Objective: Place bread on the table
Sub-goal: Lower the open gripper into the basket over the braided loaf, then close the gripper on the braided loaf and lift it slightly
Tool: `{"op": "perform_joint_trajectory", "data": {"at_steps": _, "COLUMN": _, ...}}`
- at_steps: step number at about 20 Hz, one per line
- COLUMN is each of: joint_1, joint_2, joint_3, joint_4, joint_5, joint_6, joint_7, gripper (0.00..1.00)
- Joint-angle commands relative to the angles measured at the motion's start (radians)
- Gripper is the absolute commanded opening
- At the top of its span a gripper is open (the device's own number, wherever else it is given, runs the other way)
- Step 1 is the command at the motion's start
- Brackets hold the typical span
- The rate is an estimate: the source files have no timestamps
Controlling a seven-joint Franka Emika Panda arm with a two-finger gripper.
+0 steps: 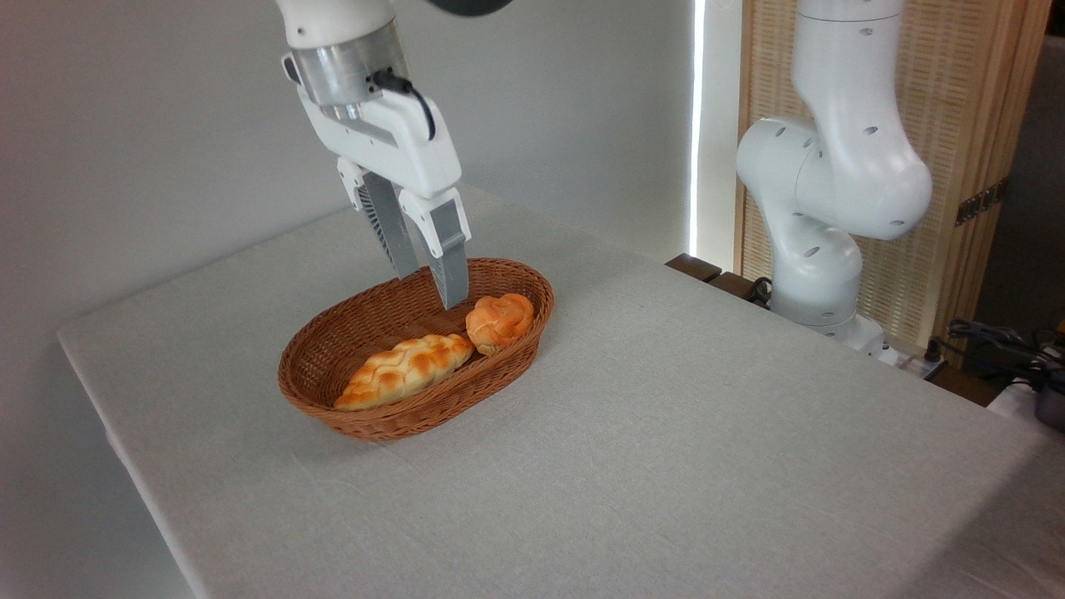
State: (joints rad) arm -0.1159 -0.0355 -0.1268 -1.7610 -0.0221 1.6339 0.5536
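In the fixed camera view we see the long golden braided bread loaf [405, 370] lying inside the oval brown wicker basket [309, 378], which stands on the large table with the light-grey cloth [666, 433]. The loaf lies along the front wall of the basket, with its right pointed end touching the small round orange knotted bun [500, 321]. We think the basket holds both pieces together, so the loaf must be lifted over the rim before it can go on the cloth.

The white two-finger gripper [428, 287] hangs above the back part of the basket, with its grey fingers [449, 262] pointing down and a little apart. It holds nothing, and it touches neither bread. Its tips are near the bun and behind the loaf, so in our judgement the grasp is not yet made and the task is at its beginning.

The loaf has a leaf shape with pointed ends, pale cream patches and browned bumps on the braid. It looks soft, so we would expect a gentle grip across its middle.
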Motion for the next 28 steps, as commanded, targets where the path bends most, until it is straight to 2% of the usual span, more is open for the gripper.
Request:
{"op": "perform_joint_trajectory", "data": {"at_steps": 1, "joint_1": 0.001, "joint_2": -0.014, "joint_3": -0.091, "joint_4": -0.144, "joint_5": 0.005, "joint_6": 0.174, "joint_7": -0.102, "gripper": 1.00}}
{"op": "perform_joint_trajectory", "data": {"at_steps": 6, "joint_1": -0.001, "joint_2": -0.009, "joint_3": -0.140, "joint_4": -0.227, "joint_5": 0.103, "joint_6": 0.237, "joint_7": -0.116, "gripper": 1.00}}
{"op": "perform_joint_trajectory", "data": {"at_steps": 9, "joint_1": -0.001, "joint_2": -0.003, "joint_3": -0.140, "joint_4": -0.248, "joint_5": 0.105, "joint_6": 0.286, "joint_7": -0.116, "gripper": 1.00}}
{"op": "perform_joint_trajectory", "data": {"at_steps": 14, "joint_1": 0.001, "joint_2": 0.026, "joint_3": -0.140, "joint_4": -0.339, "joint_5": 0.085, "joint_6": 0.506, "joint_7": -0.129, "gripper": 1.00}}
{"op": "perform_joint_trajectory", "data": {"at_steps": 16, "joint_1": 0.001, "joint_2": 0.034, "joint_3": -0.140, "joint_4": -0.348, "joint_5": 0.085, "joint_6": 0.518, "joint_7": -0.129, "gripper": 1.00}}
{"op": "perform_joint_trajectory", "data": {"at_steps": 20, "joint_1": 0.001, "joint_2": 0.037, "joint_3": -0.143, "joint_4": -0.365, "joint_5": 0.146, "joint_6": 0.520, "joint_7": -0.116, "gripper": 1.00}}
{"op": "perform_joint_trajectory", "data": {"at_steps": 22, "joint_1": -0.001, "joint_2": 0.046, "joint_3": -0.145, "joint_4": -0.371, "joint_5": 0.148, "joint_6": 0.523, "joint_7": -0.116, "gripper": 0.99}}
{"op": "perform_joint_trajectory", "data": {"at_steps": 26, "joint_1": -0.002, "joint_2": 0.051, "joint_3": -0.162, "joint_4": -0.397, "joint_5": 0.148, "joint_6": 0.550, "joint_7": -0.115, "gripper": 0.79}}
{"op": "perform_joint_trajectory", "data": {"at_steps": 28, "joint_1": -0.002, "joint_2": 0.052, "joint_3": -0.162, "joint_4": -0.400, "joint_5": 0.148, "joint_6": 0.557, "joint_7": -0.115, "gripper": 0.58}}
